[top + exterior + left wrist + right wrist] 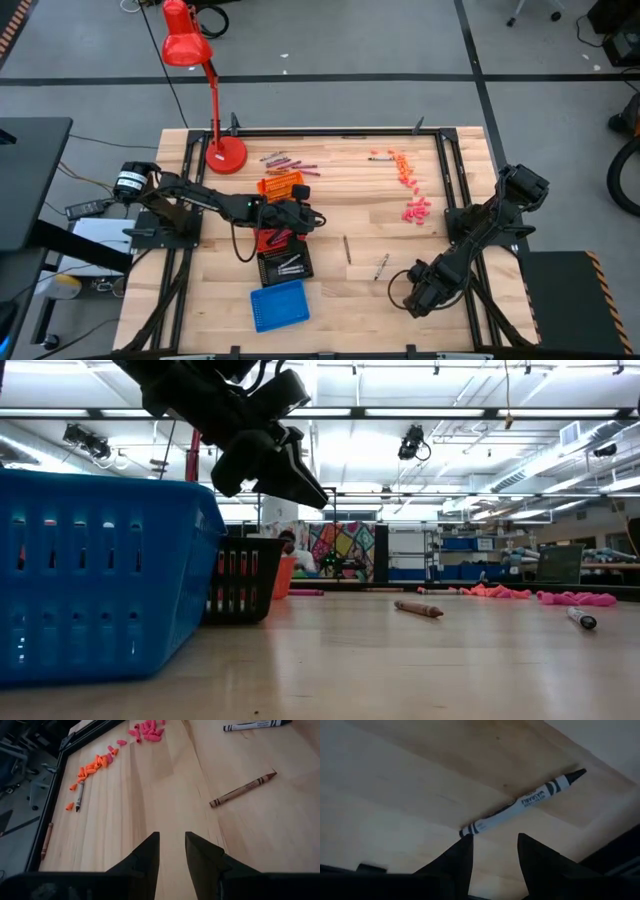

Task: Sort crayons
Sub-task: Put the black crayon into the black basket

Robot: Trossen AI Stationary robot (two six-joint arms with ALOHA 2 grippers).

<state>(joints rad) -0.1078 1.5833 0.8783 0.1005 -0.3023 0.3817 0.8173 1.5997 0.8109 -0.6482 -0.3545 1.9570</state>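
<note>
A grey-white crayon (pixel 522 805) lies flat on the wood, also seen in the high view (pixel 382 266). My right gripper (pixel 495 850) hovers open just near-right of it (pixel 408 285), with one fingertip close by the crayon's end. A brown crayon (pixel 242 790) lies flat mid-table (pixel 347 250). My left gripper (pixel 172 850) stands open and empty above the red tray's right side (pixel 310 215), raised in the low view (pixel 300 480). Several maroon crayons (pixel 290 160) lie at the far side.
Orange (pixel 282 186), red (pixel 270 238), black (pixel 285 263) and blue (pixel 278 304) trays line up left of centre. Orange and pink bits (pixel 405 170) (pixel 417 210) are strewn at the far right. A red lamp (pixel 225 152) stands at the far left.
</note>
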